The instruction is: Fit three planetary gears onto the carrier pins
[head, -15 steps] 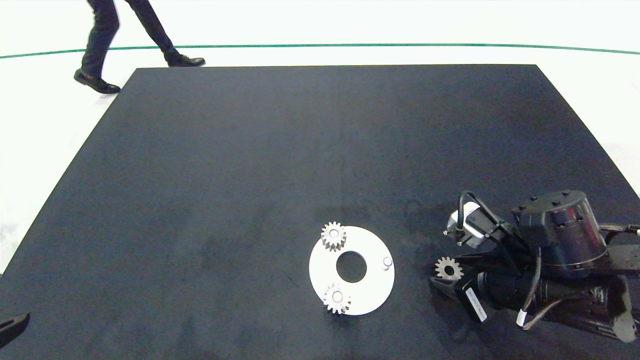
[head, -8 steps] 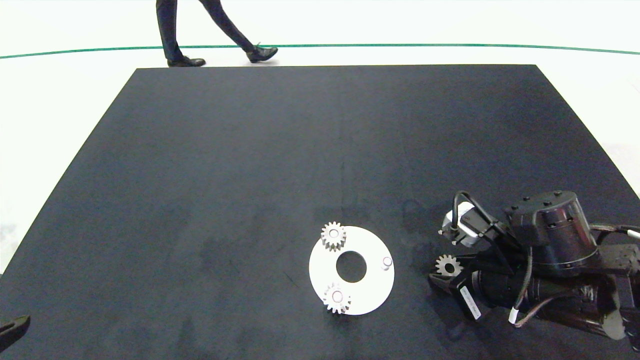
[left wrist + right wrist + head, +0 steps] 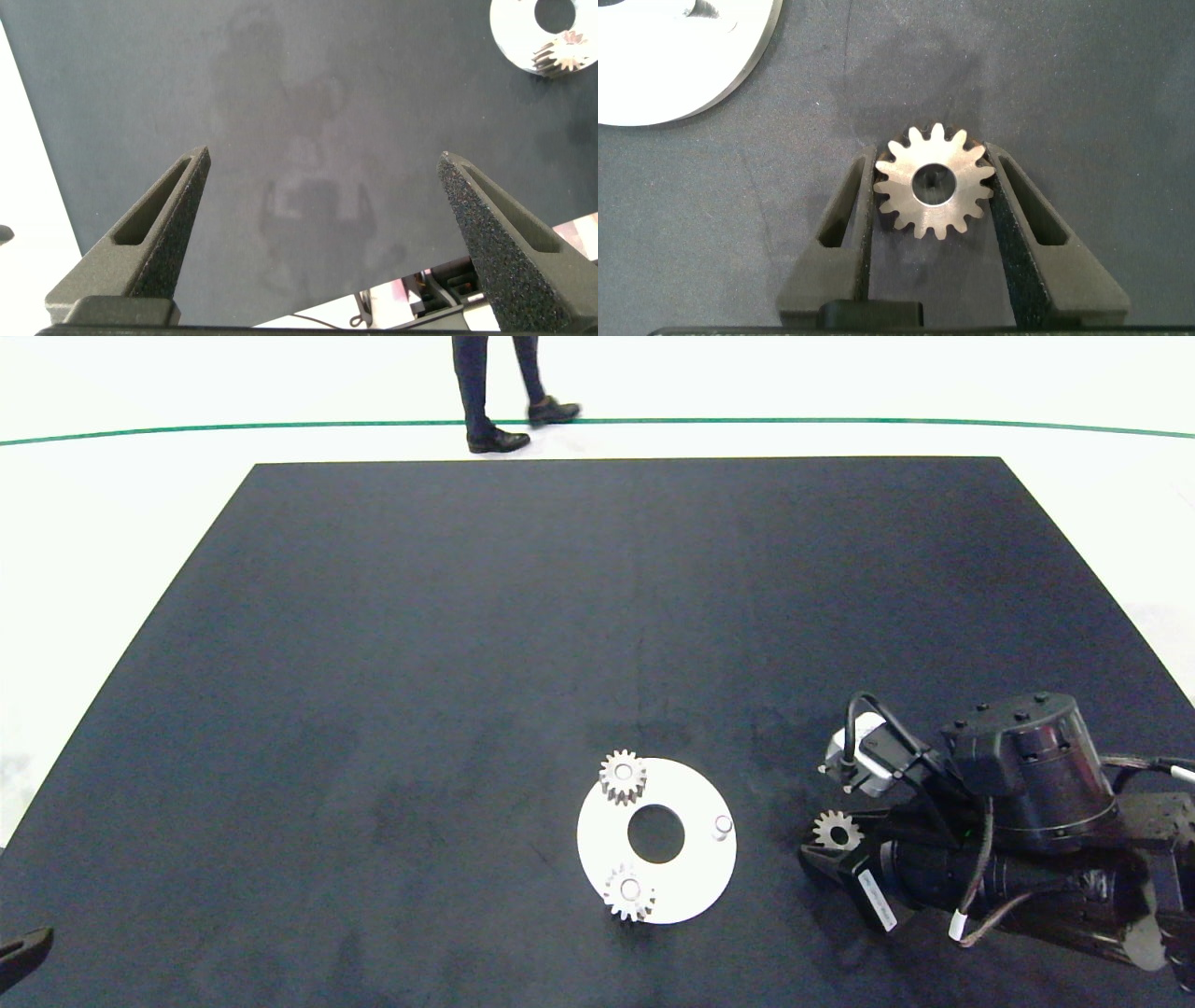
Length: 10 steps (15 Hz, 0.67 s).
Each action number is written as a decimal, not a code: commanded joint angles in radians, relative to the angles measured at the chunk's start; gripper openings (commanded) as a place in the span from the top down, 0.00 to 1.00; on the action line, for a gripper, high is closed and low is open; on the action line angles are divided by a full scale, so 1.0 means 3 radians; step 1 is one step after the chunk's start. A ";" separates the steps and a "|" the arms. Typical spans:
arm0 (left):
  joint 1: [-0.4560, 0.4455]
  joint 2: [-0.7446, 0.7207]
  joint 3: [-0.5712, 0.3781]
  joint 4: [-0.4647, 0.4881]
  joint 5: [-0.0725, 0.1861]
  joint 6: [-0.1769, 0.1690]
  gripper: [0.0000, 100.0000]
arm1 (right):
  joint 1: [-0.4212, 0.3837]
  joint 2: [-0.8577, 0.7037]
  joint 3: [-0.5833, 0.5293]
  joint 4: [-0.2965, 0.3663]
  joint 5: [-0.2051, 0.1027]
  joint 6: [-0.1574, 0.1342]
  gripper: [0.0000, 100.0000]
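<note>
Two planetary gears already sit on carrier pins, and the right end effector grips the third gear, lower right, one pin bare.

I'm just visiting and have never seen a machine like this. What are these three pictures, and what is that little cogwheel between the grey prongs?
It is a two-armed robot. One picture looks down from a camera above the black table; the other two come from cameras on each wrist. On the table lies a white disc with three pins: two already carry gears, one pin is bare. The right gripper, reaching in from the right, has its two fingers closed around the third gear beside the disc. The left gripper waits open over bare table at the lower left edge. A person's legs show beyond the table.
</note>
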 commanded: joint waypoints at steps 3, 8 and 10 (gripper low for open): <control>-0.0004 0.0006 0.0027 0.0012 0.0004 0.0002 0.00 | -0.0003 -0.0005 0.0006 0.0000 -0.0005 -0.0002 0.82; -0.0009 0.0006 0.0027 0.0012 0.0004 0.0002 0.00 | -0.0003 -0.0015 0.0026 -0.0005 0.0000 -0.0002 0.90; -0.0009 0.0011 0.0027 0.0012 0.0004 0.0002 0.00 | 0.0033 -0.0112 -0.0015 0.0000 -0.0010 -0.0017 0.90</control>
